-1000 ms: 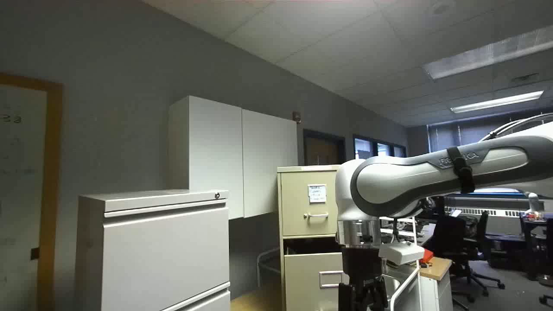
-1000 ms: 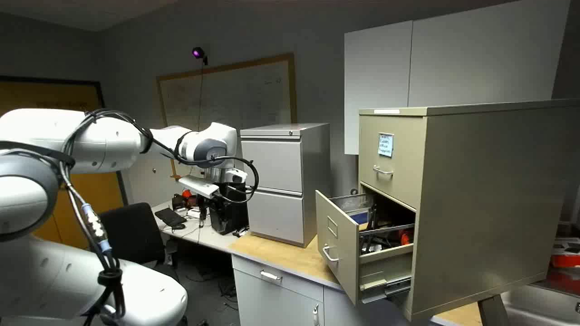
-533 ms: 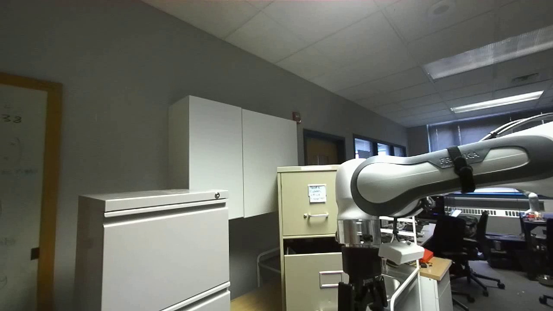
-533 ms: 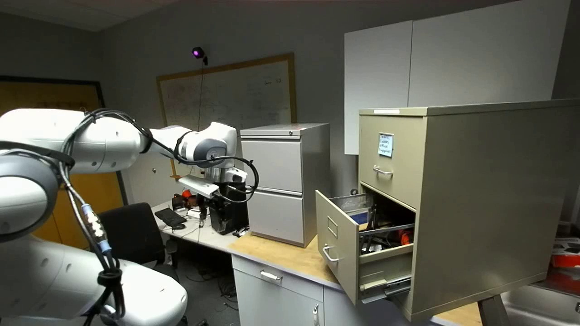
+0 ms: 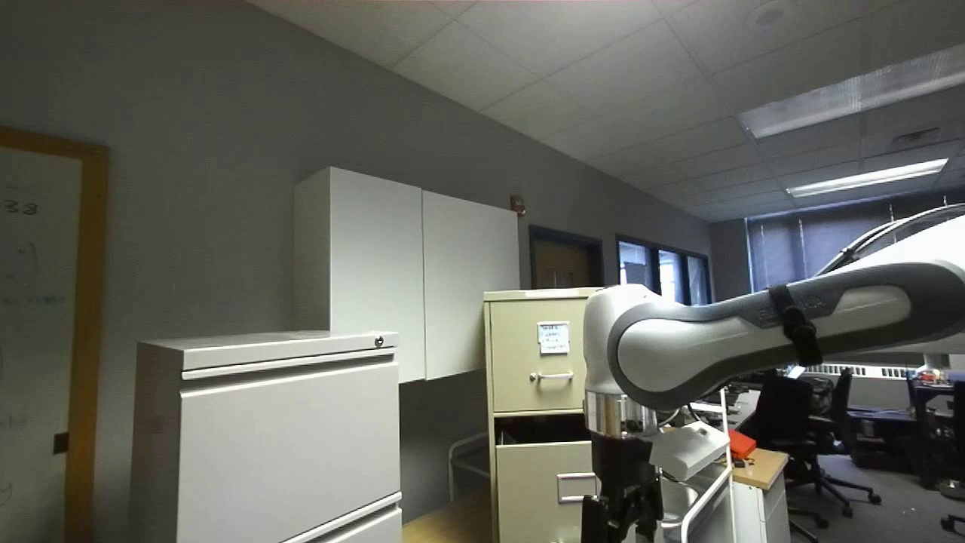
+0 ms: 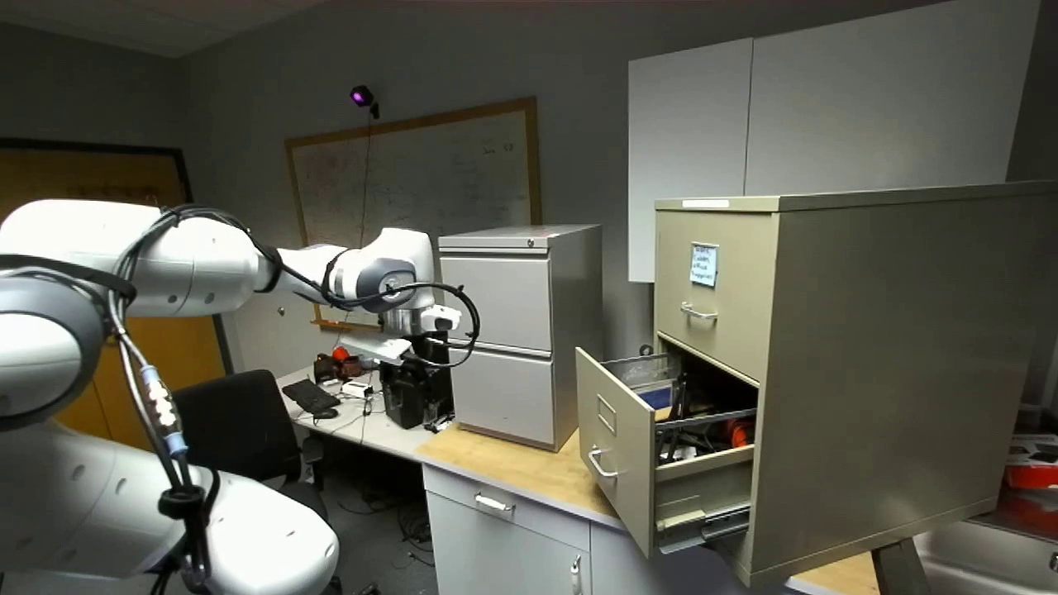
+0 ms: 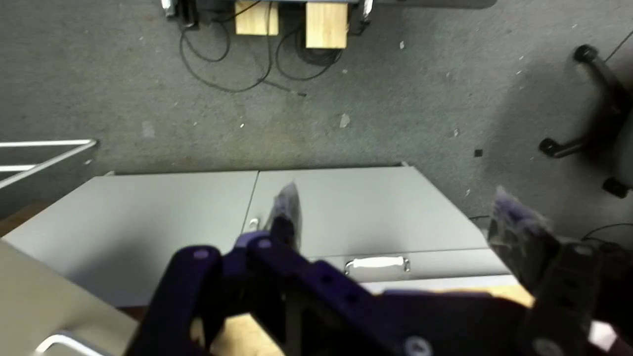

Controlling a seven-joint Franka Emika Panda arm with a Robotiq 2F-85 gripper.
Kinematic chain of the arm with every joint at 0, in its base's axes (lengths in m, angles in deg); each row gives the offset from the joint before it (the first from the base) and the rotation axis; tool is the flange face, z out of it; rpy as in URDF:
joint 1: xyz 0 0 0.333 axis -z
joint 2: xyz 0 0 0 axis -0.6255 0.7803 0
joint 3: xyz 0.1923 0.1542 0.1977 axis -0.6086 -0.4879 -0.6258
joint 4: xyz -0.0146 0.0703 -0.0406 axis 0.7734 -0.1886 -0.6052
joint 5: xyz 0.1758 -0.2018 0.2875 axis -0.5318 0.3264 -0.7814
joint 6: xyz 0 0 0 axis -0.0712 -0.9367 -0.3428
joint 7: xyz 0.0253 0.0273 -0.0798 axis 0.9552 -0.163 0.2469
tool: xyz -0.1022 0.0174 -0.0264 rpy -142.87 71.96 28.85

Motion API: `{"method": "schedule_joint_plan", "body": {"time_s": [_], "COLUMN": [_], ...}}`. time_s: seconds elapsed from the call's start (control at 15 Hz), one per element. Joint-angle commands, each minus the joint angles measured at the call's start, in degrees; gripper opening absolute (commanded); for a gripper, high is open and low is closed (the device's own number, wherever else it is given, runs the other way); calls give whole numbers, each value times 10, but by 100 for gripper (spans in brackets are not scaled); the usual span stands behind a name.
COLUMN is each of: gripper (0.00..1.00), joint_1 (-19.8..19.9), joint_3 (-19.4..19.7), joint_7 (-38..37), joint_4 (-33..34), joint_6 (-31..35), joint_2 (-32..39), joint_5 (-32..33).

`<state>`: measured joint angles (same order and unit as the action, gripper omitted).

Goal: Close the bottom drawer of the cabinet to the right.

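The beige cabinet (image 6: pixel 884 364) stands in both exterior views (image 5: pixel 520 354). Its bottom drawer (image 6: pixel 612 504) is pulled well out, with tools and an orange item inside; the upper drawer is shut. The bottom drawer's front also shows in an exterior view (image 5: pixel 531 471), partly behind the gripper, and at the lower left of the wrist view (image 7: pixel 47 296), with its handle (image 7: pixel 67 341). My gripper (image 7: pixel 397 198) is open and empty, with fingers wide apart, pointing down. It is apart from the drawer, out in front and to one side of it, as an exterior view (image 6: pixel 417 388) shows.
A pale grey cabinet (image 6: pixel 500 306) stands on the wooden counter (image 6: pixel 521 454) beside the drawer. Below are base cupboards with a white handle (image 7: pixel 378 262). White cupboards (image 6: pixel 690 157) hang above. A black chair (image 6: pixel 235 426) and a desk (image 6: pixel 372 430) lie behind the arm.
The arm was nearly still, then moved in the last half second. The wrist dipped and tilted, shifting slightly toward the beige cabinet. The bottom drawer has not moved.
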<state>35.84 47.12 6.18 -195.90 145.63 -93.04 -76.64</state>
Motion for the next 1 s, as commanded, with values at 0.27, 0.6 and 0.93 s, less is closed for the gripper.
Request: {"method": "schedule_joint_plan", "body": {"time_s": [0.27, 0.6, 0.93], "gripper": [62, 22, 0], "joint_1": [86, 239, 425], "joint_3": [-44, -147, -302], "joint_7": [-60, -169, -270], "joint_4": [-13, 13, 77], "joint_6": [303, 501, 548], "joint_2": [135, 256, 301], "joint_5": [204, 452, 700]}}
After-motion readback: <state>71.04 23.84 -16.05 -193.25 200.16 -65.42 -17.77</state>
